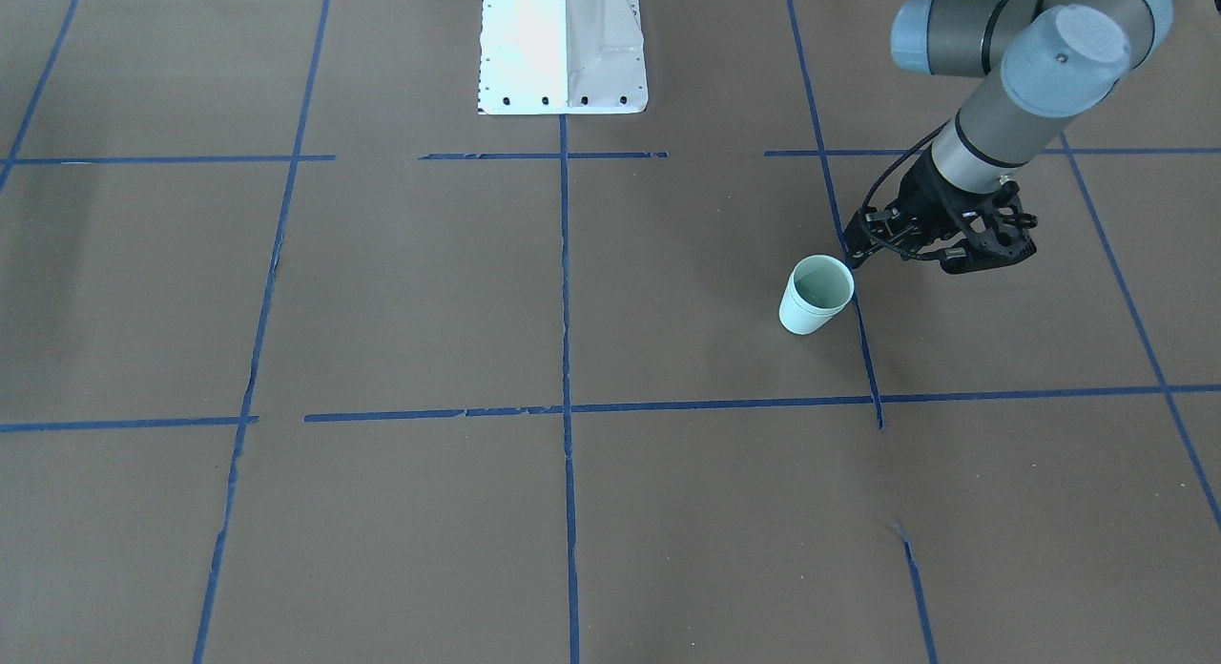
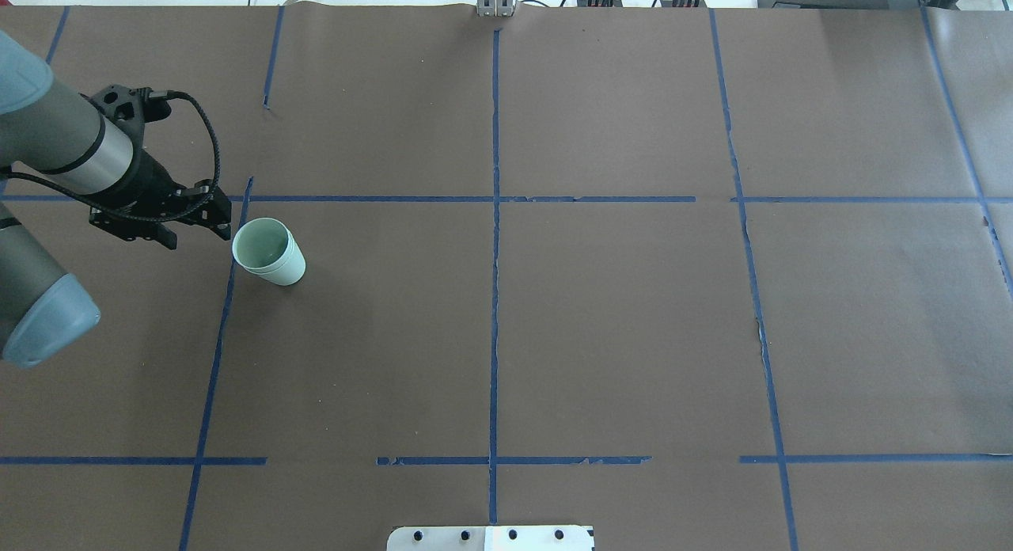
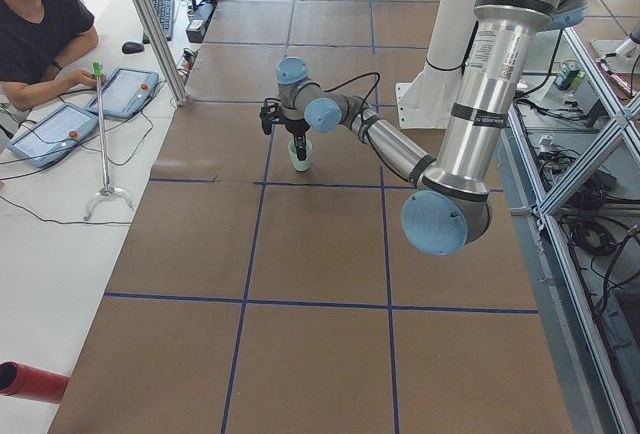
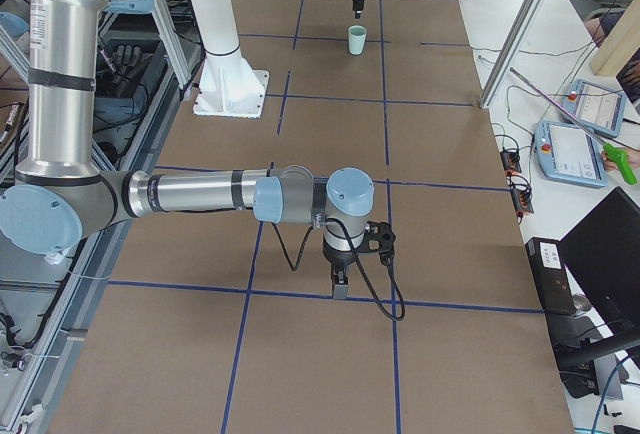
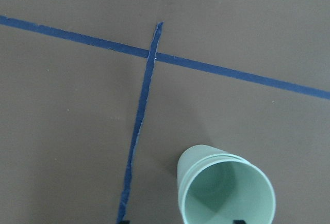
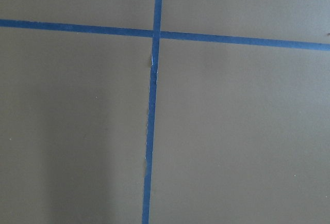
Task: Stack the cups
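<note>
Two pale mint-green cups [image 1: 816,297] stand upright on the brown table, one nested inside the other; a double rim shows in the left wrist view [image 5: 227,193]. They also show in the overhead view [image 2: 269,252] and the side views [image 3: 300,157] [image 4: 356,39]. My left gripper [image 1: 854,254] [image 2: 224,222] is open and empty, raised just above and beside the cups' rim; its two fingertips [image 5: 125,220] stand wide apart at the bottom edge of the wrist view. My right gripper [image 4: 340,279] shows only in the exterior right view, low over the table, and I cannot tell whether it is open or shut.
Blue tape lines [image 2: 495,298] divide the brown paper table cover into squares. The white robot base [image 1: 563,44] stands at the table's edge. An operator [image 3: 40,24] sits with tablets beyond the table's far side. The right wrist view shows only bare table and tape.
</note>
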Motion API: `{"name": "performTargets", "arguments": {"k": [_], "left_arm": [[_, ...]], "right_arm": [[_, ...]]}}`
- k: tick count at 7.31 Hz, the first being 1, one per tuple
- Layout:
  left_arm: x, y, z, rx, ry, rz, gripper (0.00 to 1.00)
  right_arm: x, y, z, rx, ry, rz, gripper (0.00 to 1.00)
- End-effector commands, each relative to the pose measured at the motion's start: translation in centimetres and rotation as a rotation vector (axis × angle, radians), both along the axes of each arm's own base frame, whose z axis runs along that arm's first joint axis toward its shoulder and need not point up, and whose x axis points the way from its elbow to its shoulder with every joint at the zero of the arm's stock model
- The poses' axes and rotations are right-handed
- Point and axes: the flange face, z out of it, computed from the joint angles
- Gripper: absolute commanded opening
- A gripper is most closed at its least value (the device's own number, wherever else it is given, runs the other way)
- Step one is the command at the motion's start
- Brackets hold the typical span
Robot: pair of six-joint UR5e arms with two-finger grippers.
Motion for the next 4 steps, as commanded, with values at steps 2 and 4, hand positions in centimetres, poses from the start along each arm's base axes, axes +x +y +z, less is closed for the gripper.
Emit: {"name": "performTargets", "arguments": {"k": [2, 4], "left_arm": [[-13.9, -0.8, 9.3, 0.212, -0.097, 0.120, 0.82], [-25.3, -1.0, 17.2, 0.275, -0.157, 0.157, 0.89]], "right_arm": [[0.0, 0.0, 0.0, 0.000, 0.000, 0.000, 1.00], [0.0, 0.0, 0.0, 0.000, 0.000, 0.000, 1.00]]}}
